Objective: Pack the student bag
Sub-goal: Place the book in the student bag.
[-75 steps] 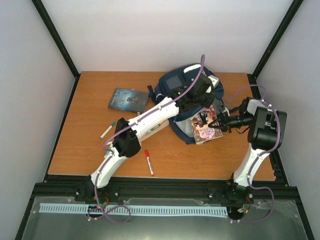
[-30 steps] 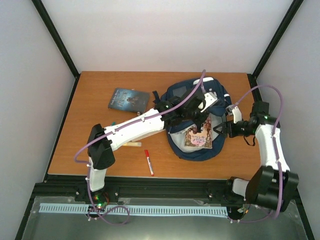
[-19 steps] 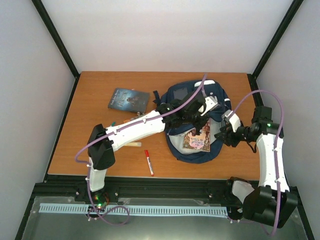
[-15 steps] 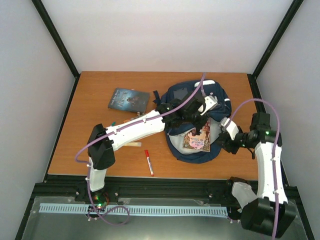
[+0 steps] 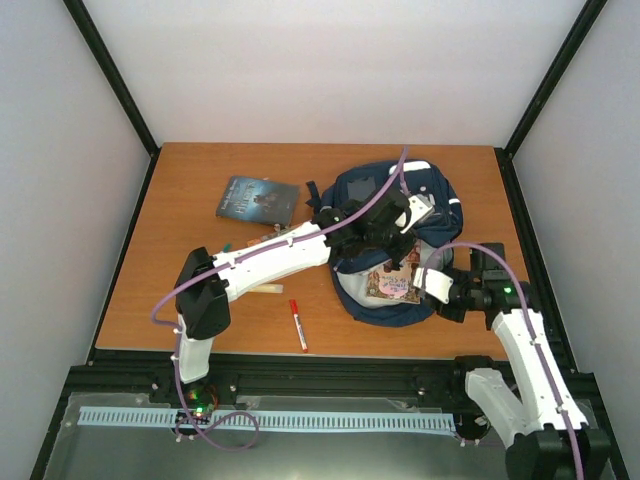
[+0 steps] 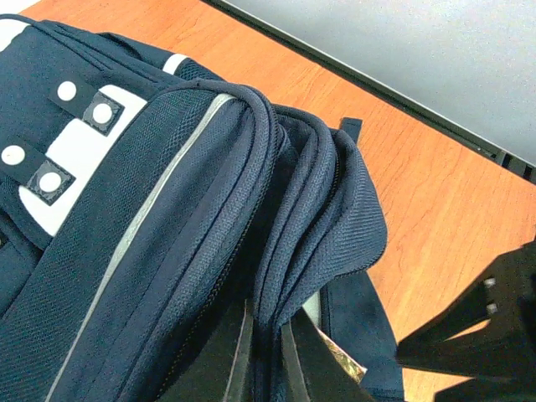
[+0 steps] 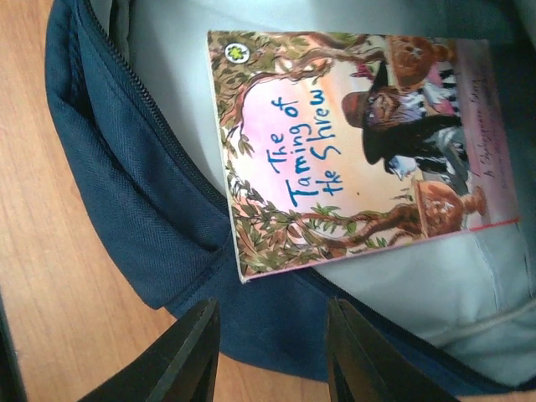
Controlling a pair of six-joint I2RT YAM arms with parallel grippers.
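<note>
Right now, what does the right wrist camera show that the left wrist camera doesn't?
Right wrist only: the book, title readable, on the grey lining of the bag; right gripper open. Left wrist only: the white patches outside, and the left gripper pinching a fold of fabric. Both: navy bag, wooden table.
</note>
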